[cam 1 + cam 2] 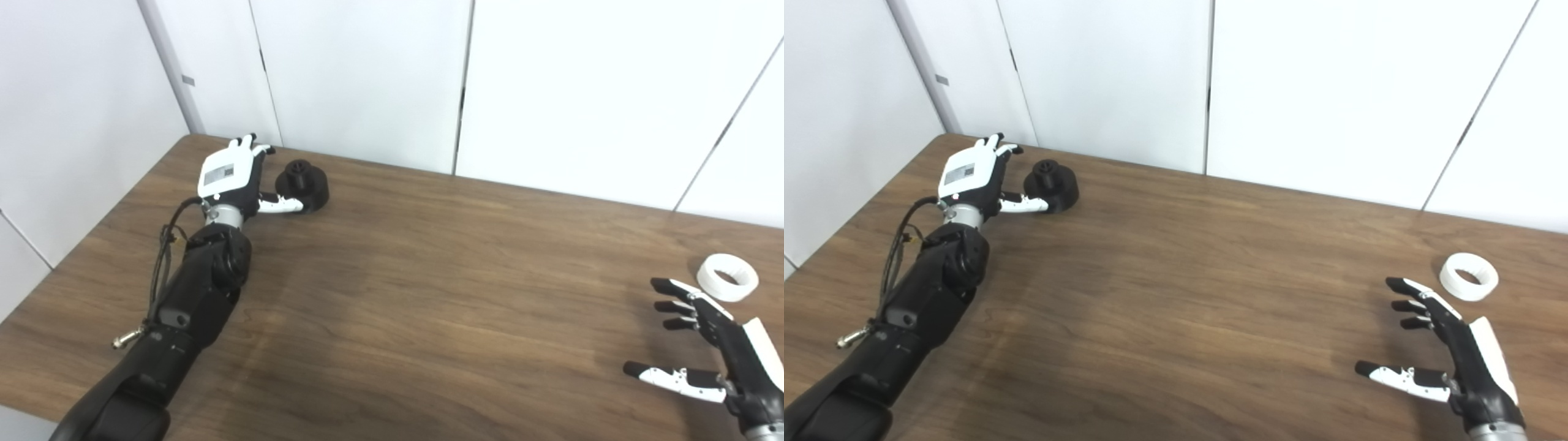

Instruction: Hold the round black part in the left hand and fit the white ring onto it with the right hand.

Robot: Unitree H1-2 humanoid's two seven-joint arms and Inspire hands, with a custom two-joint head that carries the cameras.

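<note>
I am judging that the task is only at its beginning; neither piece is lifted, and the fitting itself is all left to do.

I am taking the round black part (301,185) as my landmark; it is sitting on the table (429,294) toward the far left corner, near the wall. The left robot hand (236,174) is lying just beside it on its left side, with the fingers (248,144) stretched out past it toward the wall and the thumb (282,205) touching, or almost touching, its near edge; I cannot tell if there is real contact. This hand is released and is not grasping anything; I am thinking it is only starting to cup the part.

The white ring (727,277) is lying flat on the table well apart from the black part, far to its right and nearer to me. The right robot hand (1448,343) is hovering near the ring, on its near side, with fingers spread and empty; it is not touching the ring.

What is left, in my judgement: closing the left hand on the black part, picking up the ring with the right, bringing both together and pressing the ring on.
</note>
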